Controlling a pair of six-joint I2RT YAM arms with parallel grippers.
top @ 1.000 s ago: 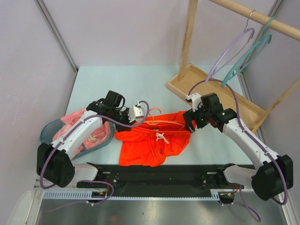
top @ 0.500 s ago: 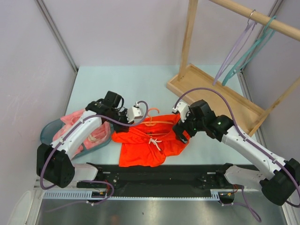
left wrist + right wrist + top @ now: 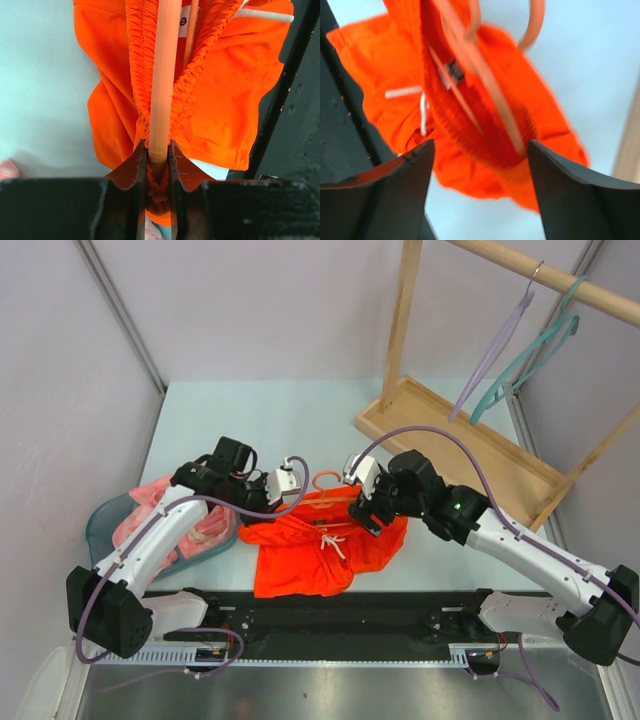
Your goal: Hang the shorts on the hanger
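Pink garment (image 3: 150, 502) in tub (image 3: 98, 528), lilac hanger (image 3: 503, 340) and teal hanger (image 3: 530, 348) on wooden rack (image 3: 405, 320)

The shorts (image 3: 318, 555) are bright orange-red and lie rumpled on the desk (image 3: 250, 420) near its front edge. The legs point toward the front, and the white drawstring (image 3: 333, 540) is loose on top. The hanger (image 3: 335, 498) is thin orange plastic, lying along the shorts' far edge with its hook pointing away. Its bar runs inside the gathered elastic waistband. Its left end is pinched, with bunched fabric, in the left gripper (image 3: 156, 150).

Gripper (image 3: 157, 150) around hanger (image 3: 165, 75), amid shorts (image 3: 225, 100)
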